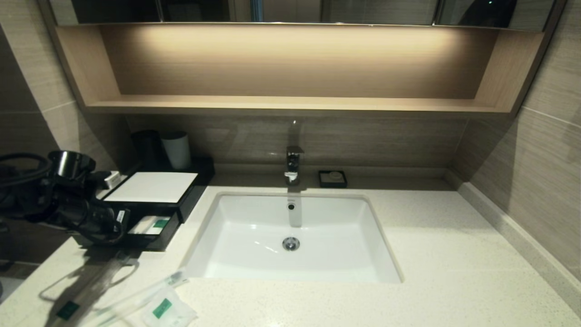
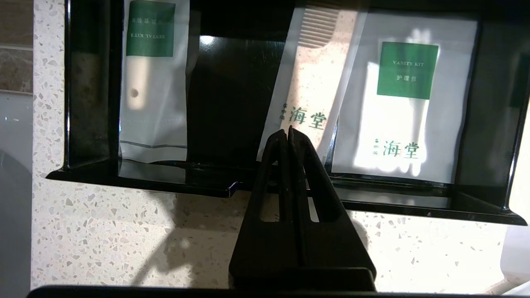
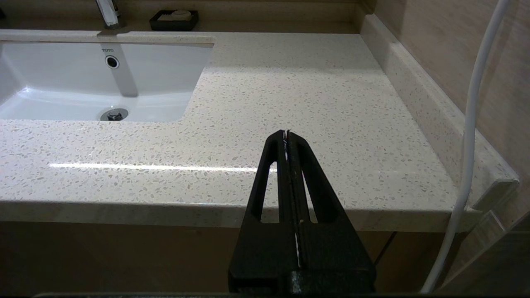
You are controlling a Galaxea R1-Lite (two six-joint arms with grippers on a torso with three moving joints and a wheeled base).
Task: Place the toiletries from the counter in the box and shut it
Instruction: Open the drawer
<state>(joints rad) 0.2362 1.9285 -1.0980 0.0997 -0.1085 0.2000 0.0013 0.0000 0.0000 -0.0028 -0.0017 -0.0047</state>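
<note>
The black box (image 1: pixel 190 190) with a white top panel stands at the counter's (image 1: pixel 431 254) back left, and its front drawer (image 1: pixel 165 236) is pulled out. In the left wrist view the drawer (image 2: pixel 136 184) holds a dental kit packet (image 2: pixel 153 82), a comb packet (image 2: pixel 308 82) and a vanity kit sachet (image 2: pixel 405 103). My left gripper (image 2: pixel 288 130) is shut with its tips over the drawer's front rim, at the comb packet's near end. On the counter's front left lie two clear-wrapped sticks (image 1: pixel 136 295) (image 1: pixel 68 311) and a square white sachet (image 1: pixel 165 311). My right gripper (image 3: pixel 286 132) is shut and empty, raised before the counter's front edge.
The white sink (image 1: pixel 290 268) fills the middle of the counter, with the tap (image 1: pixel 292 163) behind it. A small black soap dish (image 1: pixel 332 178) sits right of the tap. A grey cup (image 1: pixel 177 150) and a dark cup (image 1: pixel 145 147) stand behind the box. A wooden shelf (image 1: pixel 295 103) hangs above.
</note>
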